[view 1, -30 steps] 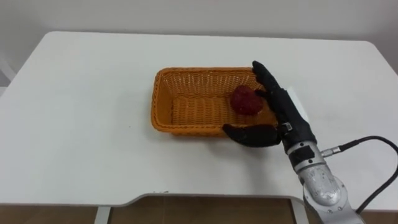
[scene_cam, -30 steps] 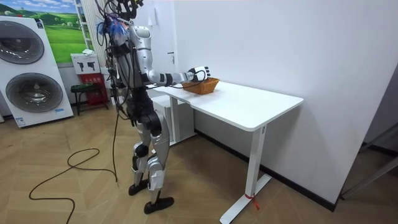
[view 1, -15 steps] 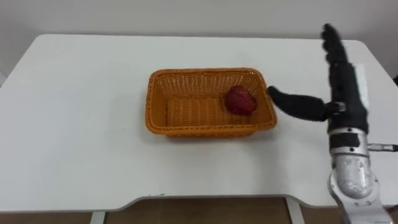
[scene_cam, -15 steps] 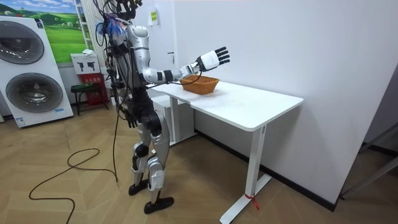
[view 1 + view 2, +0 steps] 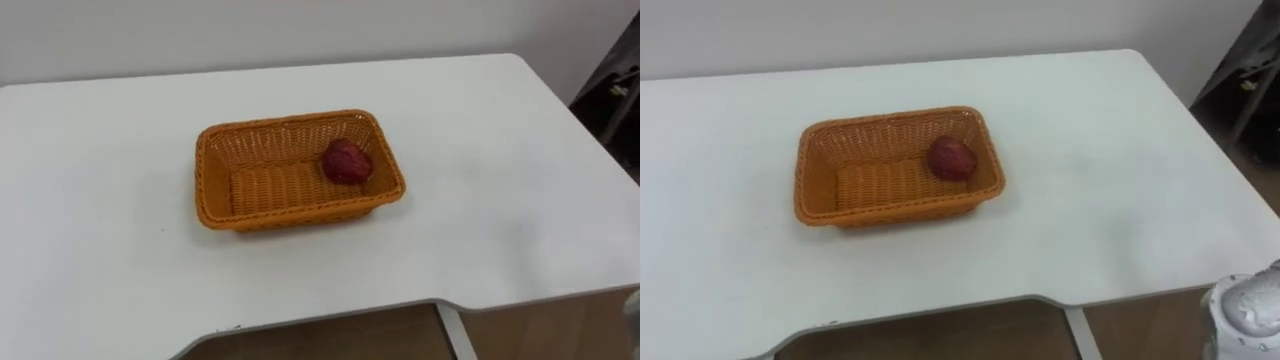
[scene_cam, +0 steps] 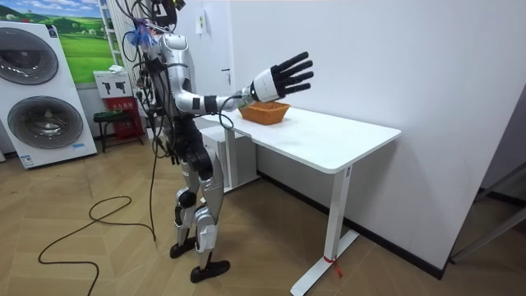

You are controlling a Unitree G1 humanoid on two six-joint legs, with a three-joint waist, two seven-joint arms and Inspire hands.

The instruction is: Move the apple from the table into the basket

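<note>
Comparing frames, we note the right hand [image 6: 279,78] has risen, fingers spread, holding nothing; the apple [image 5: 346,161] lies in the basket's [image 5: 300,213] far right corner, well below it.

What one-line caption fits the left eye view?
A red apple lies at the right end of an orange wicker basket on a white table.

Robot stands upright, right arm stretched out forward and angled up to about shoulder height, right hand [image 6: 276,80] open with fingers straight and spread wide, holding nothing.
</note>
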